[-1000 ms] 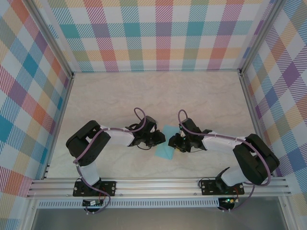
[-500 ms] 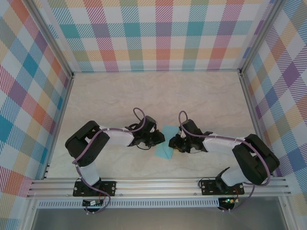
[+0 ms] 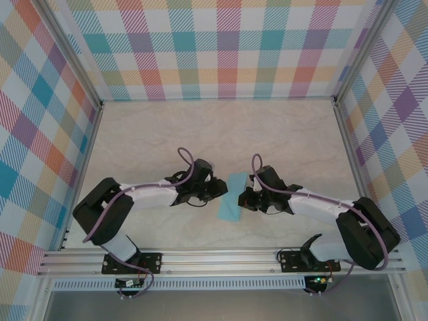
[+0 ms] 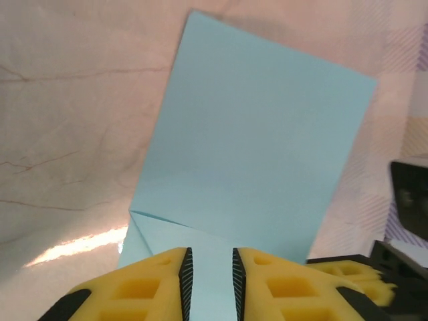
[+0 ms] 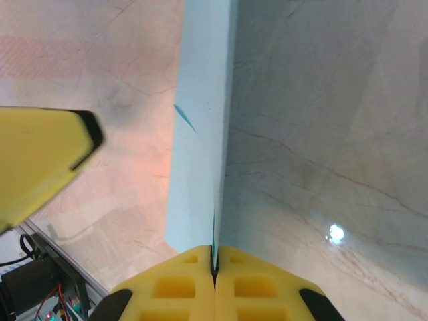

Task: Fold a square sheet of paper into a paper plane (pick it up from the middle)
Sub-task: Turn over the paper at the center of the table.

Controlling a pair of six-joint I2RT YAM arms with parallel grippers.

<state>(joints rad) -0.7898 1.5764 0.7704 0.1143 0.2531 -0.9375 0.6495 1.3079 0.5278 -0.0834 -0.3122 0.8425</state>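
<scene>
Sheet of light-blue paper [image 3: 231, 198], partly folded with a small corner flap turned in, sat between the 2 grippers over the near middle of the marbled tabletop [image 3: 200, 134], its long side running away from the arm bases. The right gripper [image 5: 214, 264] held its 2 yellow fingers pressed together on one edge of the paper, which appeared almost edge-on from that wrist. The left gripper [image 4: 210, 281] stood at the opposite edge with its fingers a narrow slit apart and blue paper showing through the slit; whether the pads touched the paper could not be told.
</scene>
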